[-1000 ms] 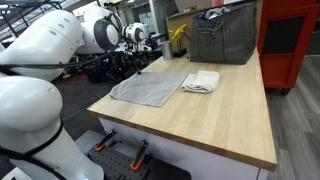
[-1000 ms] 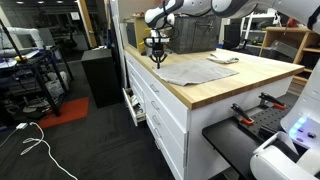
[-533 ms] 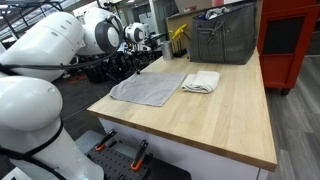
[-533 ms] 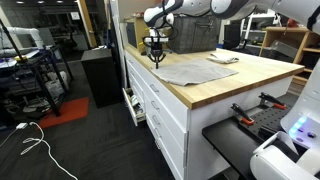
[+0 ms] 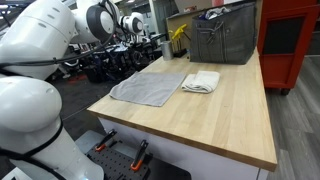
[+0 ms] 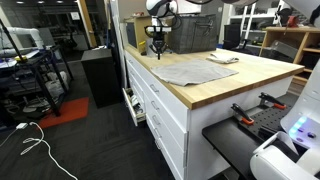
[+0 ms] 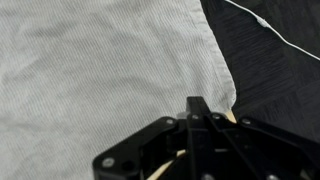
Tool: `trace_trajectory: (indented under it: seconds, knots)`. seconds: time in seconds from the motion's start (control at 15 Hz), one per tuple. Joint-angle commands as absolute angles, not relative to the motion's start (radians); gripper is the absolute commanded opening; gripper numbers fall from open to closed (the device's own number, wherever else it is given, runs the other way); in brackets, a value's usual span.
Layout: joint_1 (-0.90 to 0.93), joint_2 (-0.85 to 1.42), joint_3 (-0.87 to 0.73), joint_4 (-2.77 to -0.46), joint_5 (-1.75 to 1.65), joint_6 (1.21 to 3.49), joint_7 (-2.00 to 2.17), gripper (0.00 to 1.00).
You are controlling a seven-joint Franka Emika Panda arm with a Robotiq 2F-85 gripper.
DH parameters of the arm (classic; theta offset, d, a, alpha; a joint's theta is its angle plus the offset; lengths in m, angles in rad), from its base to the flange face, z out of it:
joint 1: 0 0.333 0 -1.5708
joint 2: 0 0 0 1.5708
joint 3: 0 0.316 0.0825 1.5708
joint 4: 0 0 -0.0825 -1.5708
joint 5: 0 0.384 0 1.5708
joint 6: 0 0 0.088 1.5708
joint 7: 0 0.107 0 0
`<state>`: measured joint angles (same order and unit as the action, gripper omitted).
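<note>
One grey cloth (image 7: 95, 70) lies spread flat below the clenched jaws (tips over its edge).

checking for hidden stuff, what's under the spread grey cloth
Only the pale wooden worktop shows around the spread grey cloth; the part beneath it is covered. It lies flat.

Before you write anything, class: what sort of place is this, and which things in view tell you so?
Most likely a workshop or robotics lab: a wood-topped workbench with drawers, a red tool cabinet beside it, and a cluttered equipment rack across the dark floor.
</note>
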<state>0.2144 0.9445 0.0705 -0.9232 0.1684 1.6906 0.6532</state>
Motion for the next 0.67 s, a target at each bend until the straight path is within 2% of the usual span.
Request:
trace_trajectory:
  seconds: [0.0,0.47,0.53,0.6]
  knots:
    - [0.187,0.782,0.087,-1.166,0.197,1.677,0.605,0.0]
    - [0.226,0.588,0.053,-1.474,0.157,1.801,0.57,0.0]
    - [0.22,0.556,0.056,-1.517,0.163,1.82,0.564,0.25]
    - [0.203,0.521,0.065,-1.562,0.186,1.829,0.543,0.27]
